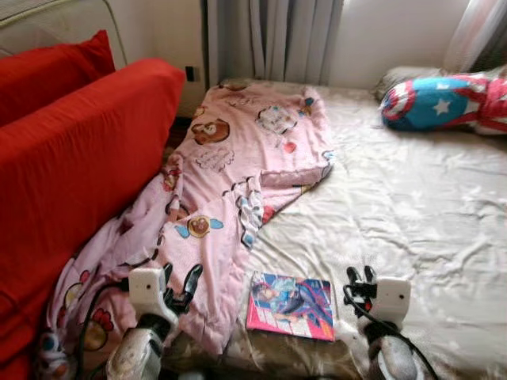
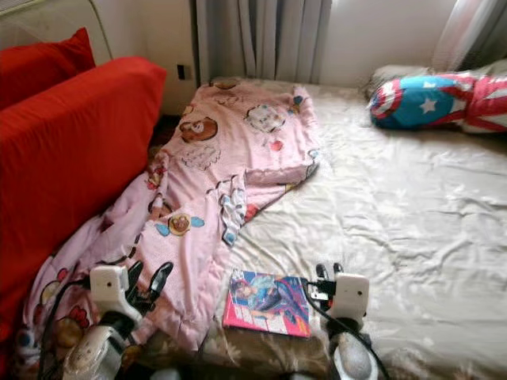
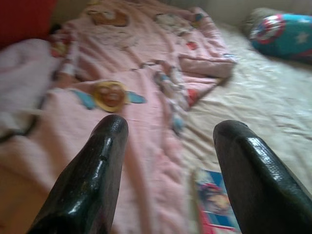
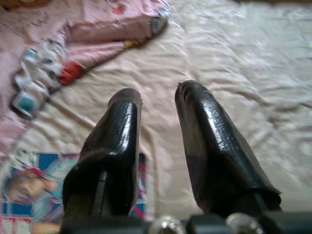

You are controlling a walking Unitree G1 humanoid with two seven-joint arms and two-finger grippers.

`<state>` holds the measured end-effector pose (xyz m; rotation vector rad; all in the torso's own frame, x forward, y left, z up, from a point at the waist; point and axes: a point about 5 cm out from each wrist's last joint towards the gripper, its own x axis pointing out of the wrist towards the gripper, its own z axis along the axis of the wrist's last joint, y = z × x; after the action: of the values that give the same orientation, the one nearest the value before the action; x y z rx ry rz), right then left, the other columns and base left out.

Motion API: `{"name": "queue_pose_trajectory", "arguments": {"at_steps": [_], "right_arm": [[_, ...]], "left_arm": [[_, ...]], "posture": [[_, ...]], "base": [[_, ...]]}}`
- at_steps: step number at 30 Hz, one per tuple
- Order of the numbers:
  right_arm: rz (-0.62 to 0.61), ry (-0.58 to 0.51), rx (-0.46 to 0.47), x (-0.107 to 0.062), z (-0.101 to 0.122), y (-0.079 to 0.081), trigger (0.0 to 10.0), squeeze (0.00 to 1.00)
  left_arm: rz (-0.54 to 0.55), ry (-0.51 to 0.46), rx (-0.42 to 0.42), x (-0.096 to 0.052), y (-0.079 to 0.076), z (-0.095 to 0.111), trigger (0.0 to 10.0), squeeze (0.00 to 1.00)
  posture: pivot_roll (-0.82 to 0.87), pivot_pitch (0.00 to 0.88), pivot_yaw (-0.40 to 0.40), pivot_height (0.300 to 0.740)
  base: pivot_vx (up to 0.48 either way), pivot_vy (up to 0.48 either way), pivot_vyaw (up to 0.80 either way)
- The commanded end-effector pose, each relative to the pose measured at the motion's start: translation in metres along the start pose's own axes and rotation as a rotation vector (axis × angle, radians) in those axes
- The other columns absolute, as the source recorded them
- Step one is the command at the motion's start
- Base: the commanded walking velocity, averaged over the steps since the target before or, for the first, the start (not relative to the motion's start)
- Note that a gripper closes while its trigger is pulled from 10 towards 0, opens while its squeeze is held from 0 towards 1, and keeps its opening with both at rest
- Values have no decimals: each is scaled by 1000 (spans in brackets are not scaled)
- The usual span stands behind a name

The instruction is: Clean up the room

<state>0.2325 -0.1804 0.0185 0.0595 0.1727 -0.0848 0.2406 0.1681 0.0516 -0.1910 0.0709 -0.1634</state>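
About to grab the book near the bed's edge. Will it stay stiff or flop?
The book looks thin and lies flat, so it probably bends if pinched at one edge. Its glossy cover may slip. The soft sheet should let jaws dig under.

Daylight comes through the curtains (image 1: 273, 36) ahead of me and washes the far wall pale. It falls softly across the bedsheet (image 1: 412, 198), where each wrinkle carries a faint shadow. My head views are slightly hazy. My wrist views are softer: the pink blanket (image 3: 146, 97) is blurred, and my black fingers (image 4: 214, 141) show glossy highlights.
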Motion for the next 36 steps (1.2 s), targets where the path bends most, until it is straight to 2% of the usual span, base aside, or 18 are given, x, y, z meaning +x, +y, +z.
{"name": "queue_pose_trajectory", "arguments": {"at_steps": [1,10,13,23,30,36], "right_arm": [[-3,17,-6,0,-2,-2,10000,0],[3,46,-12,0,-8,1,10000,0],[-8,15,2,2,-4,1,10000,0],[-30,37,11,8,-5,-4,10000,0],[-7,44,20,19,-2,0,10000,0],[-14,107,63,34,-5,-2,10000,0]], "left_arm": [[-5,12,8,-2,0,-3,10000,0],[-21,17,8,-2,-2,-4,10000,0],[-23,22,10,-2,-2,-5,10000,0],[-23,30,11,-3,-3,-5,10000,0],[-23,35,14,-3,-3,-5,10000,0],[-33,31,18,-1,-4,-1,10000,0]], "posture": [[-44,3,-45,645],[-41,10,-43,595],[-41,10,-43,595],[-35,36,-43,595],[-33,41,-39,595],[-25,64,-26,595]], "base": [[0,0,0],[0,0,0],[0,0,0],[0,0,0],[0,0,0],[0,0,0]]}}
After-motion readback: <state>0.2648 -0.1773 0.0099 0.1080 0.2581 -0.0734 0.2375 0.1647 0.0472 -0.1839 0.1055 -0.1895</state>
